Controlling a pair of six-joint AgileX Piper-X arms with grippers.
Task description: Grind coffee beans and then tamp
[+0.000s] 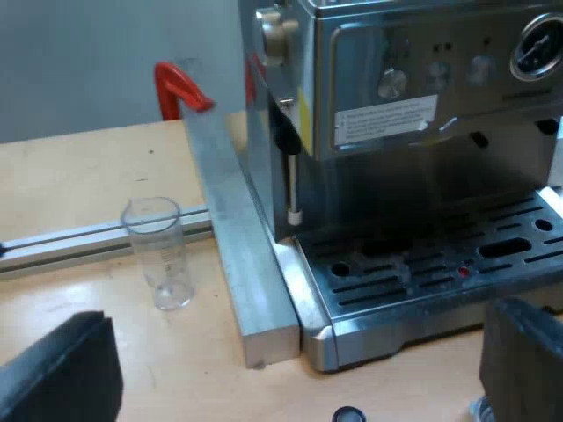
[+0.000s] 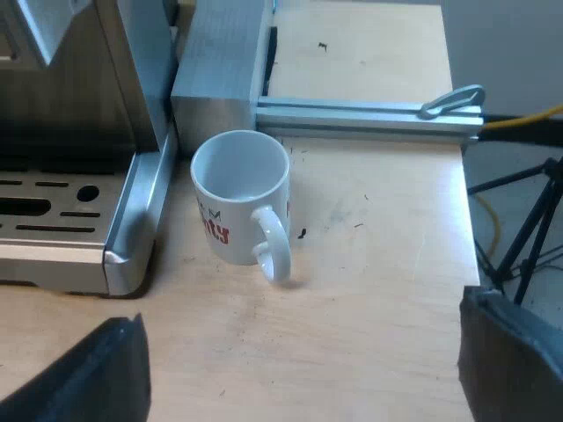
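With left end effector (image 1: 290, 365) and right end effector (image 2: 299, 362) both spread empty, approach the espresso machine (image 1: 422, 176) without knocking measuring glass (image 1: 160, 251) or mug (image 2: 239, 207).

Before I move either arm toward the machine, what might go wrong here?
The measuring glass stands upright beside the metal bar; the open left gripper might tip it on approach. The mug sits close to the tray corner of the machine, so the open right gripper might knock it.
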